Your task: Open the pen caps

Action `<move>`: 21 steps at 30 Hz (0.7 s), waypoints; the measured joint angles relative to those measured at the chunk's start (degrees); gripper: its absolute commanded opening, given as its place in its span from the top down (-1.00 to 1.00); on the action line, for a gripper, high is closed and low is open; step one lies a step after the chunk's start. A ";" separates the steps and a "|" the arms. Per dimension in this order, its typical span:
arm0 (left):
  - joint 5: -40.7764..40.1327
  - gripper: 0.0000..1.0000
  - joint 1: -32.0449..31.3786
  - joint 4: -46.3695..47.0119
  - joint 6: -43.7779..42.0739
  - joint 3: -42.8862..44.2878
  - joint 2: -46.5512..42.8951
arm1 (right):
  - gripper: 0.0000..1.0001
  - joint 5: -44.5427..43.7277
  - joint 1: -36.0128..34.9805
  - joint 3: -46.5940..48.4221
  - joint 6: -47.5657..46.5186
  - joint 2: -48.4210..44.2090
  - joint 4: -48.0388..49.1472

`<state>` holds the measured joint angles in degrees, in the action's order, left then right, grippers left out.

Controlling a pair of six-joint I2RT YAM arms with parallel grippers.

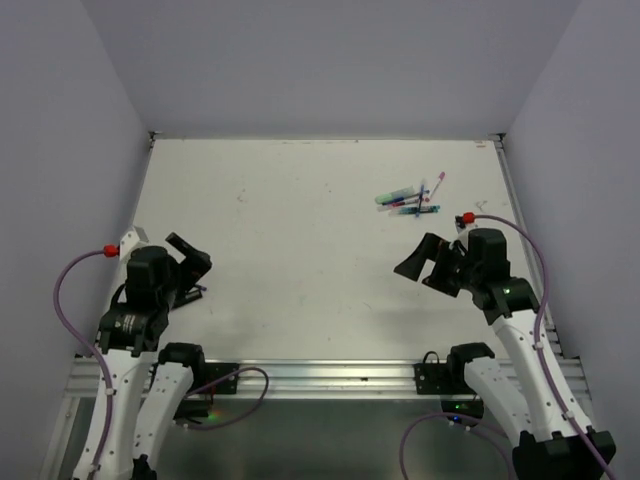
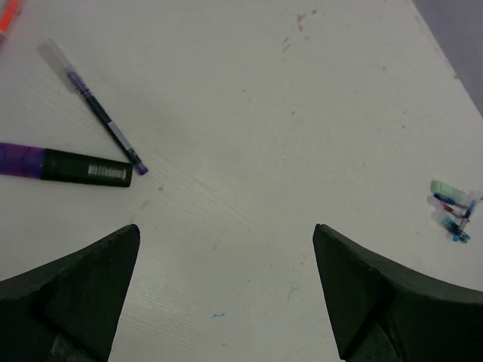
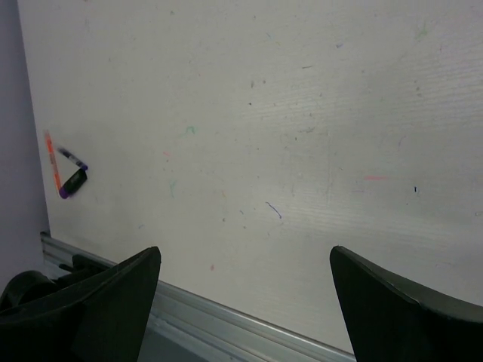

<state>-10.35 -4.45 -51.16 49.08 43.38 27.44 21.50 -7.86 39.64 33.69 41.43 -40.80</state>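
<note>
We are seeing a small heap of thin multicoloured plastic pens [image 1: 410, 198] lying at the upper right of the top view, too small to tell whether they are capped. At the upper left of the left wrist view, a thin dark pen [image 2: 106, 121] is wearing its whitish translucent cap [image 2: 56, 56], lying just beside a thick black marker [image 2: 87, 170] with a purple cap [image 2: 19, 160]. The left gripper [image 2: 226, 234] and right gripper [image 3: 245, 253] are both gaping apart, gripping nothing, over the white table [image 1: 300, 220].

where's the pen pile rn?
Top view: the pen pile lies on the right half of the table, just beyond the right gripper; in the left wrist view it sits small at the right edge.
</note>
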 measured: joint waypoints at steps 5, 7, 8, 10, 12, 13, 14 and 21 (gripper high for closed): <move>-2.64 -1.00 0.00 -1.60 1.05 0.00 10.40 | -0.97 0.63 -0.17 2.64 -1.09 3.54 0.83; -1.99 -1.00 0.00 -0.39 -0.33 -0.11 13.57 | -0.98 0.13 -0.57 3.48 -1.66 5.68 1.03; -0.74 -1.00 0.04 0.81 -1.38 -0.13 14.93 | -0.97 -0.61 -0.79 4.15 -1.97 6.99 1.18; 2.08 -0.98 0.09 4.57 -4.00 -0.15 17.03 | -0.98 -1.57 -1.01 5.64 -2.67 10.62 1.90; 6.29 -0.93 0.15 10.60 -6.97 -0.46 19.10 | -0.98 -2.47 -1.11 7.43 -2.97 15.17 2.75; 8.35 -0.94 0.15 13.64 -8.17 -0.55 20.35 | -0.98 -2.75 -1.11 8.37 -2.97 17.68 3.48; 9.88 -1.00 0.15 16.31 -8.98 -0.48 21.68 | -0.98 -3.04 -1.11 9.22 -2.84 20.22 4.33; 5.40 -0.98 0.15 15.54 -7.87 4.55 28.41 | -0.98 -2.93 -3.06 18.56 -1.70 34.10 4.07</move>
<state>-4.95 -4.29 -35.62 41.21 47.92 55.86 18.57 -10.92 58.19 31.99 75.53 -36.73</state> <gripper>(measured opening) 0.996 0.987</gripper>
